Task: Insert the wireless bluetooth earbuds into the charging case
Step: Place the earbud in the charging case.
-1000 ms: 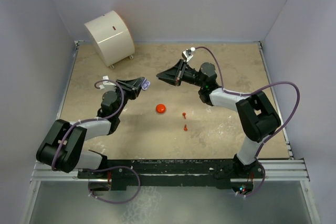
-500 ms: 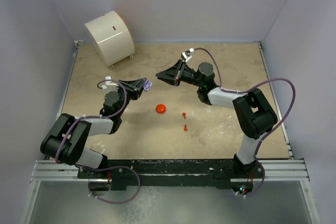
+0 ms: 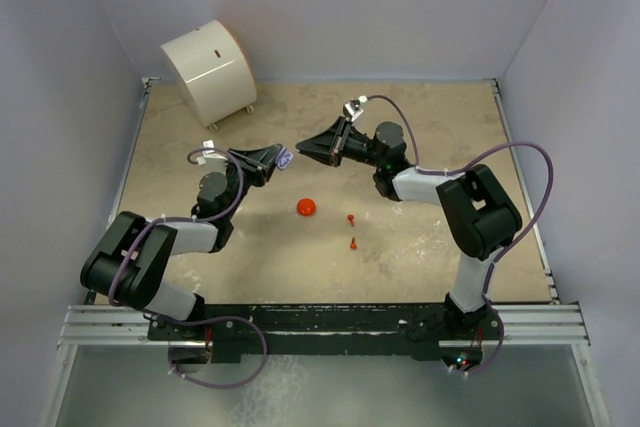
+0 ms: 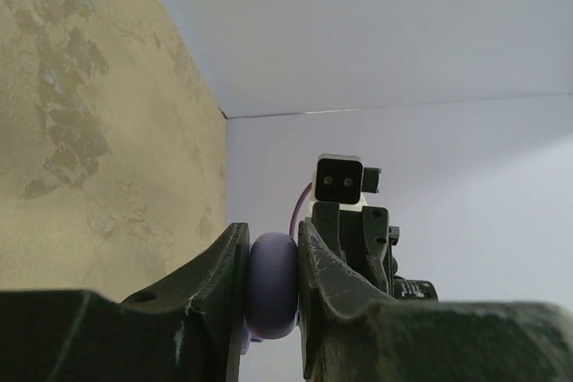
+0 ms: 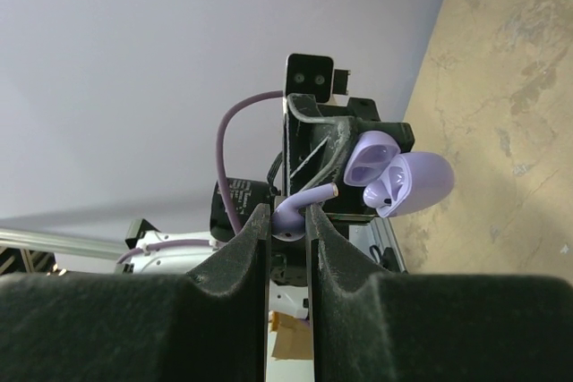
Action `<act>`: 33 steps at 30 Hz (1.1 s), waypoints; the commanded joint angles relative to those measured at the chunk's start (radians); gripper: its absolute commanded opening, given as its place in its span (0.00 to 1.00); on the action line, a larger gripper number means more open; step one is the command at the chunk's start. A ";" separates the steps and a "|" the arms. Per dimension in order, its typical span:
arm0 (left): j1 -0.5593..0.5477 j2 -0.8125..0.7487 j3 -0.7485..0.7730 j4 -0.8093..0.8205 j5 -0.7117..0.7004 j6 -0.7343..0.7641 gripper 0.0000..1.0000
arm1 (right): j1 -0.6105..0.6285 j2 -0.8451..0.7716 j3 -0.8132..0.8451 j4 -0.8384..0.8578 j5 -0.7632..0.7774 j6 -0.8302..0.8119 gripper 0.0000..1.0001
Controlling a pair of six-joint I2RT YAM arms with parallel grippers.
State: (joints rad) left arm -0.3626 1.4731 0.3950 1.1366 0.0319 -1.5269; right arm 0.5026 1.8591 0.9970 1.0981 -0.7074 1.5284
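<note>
Lilac earbud (image 5: 303,201) is pinched in the right gripper (image 5: 286,221), raised above the table behind the red round case (image 3: 306,207). I see my left gripper (image 3: 277,159) clamped on the lilac charging case (image 5: 400,178), its lid open, facing that earbud. One red-orange earbud (image 3: 351,218) lies just right of the red case, and a second red-orange earbud (image 3: 354,243) lies nearer me. The tabletop (image 3: 430,137) is mottled beige. Pale grey walls (image 3: 400,7) enclose it, and a white drum (image 3: 208,69) stands far back-left.
</note>
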 commanded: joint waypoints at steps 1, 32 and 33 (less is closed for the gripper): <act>-0.009 0.032 0.044 0.100 0.029 -0.008 0.00 | -0.004 -0.001 -0.006 0.092 -0.032 0.017 0.00; -0.031 0.050 0.109 0.118 0.026 -0.013 0.00 | -0.005 0.021 -0.015 0.109 -0.040 0.018 0.00; -0.032 0.048 0.108 0.118 0.025 -0.014 0.00 | -0.004 0.020 -0.015 0.111 -0.038 0.018 0.00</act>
State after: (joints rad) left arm -0.3885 1.5528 0.4694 1.2091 0.0525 -1.5372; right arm 0.5026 1.8786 0.9848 1.1477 -0.7261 1.5421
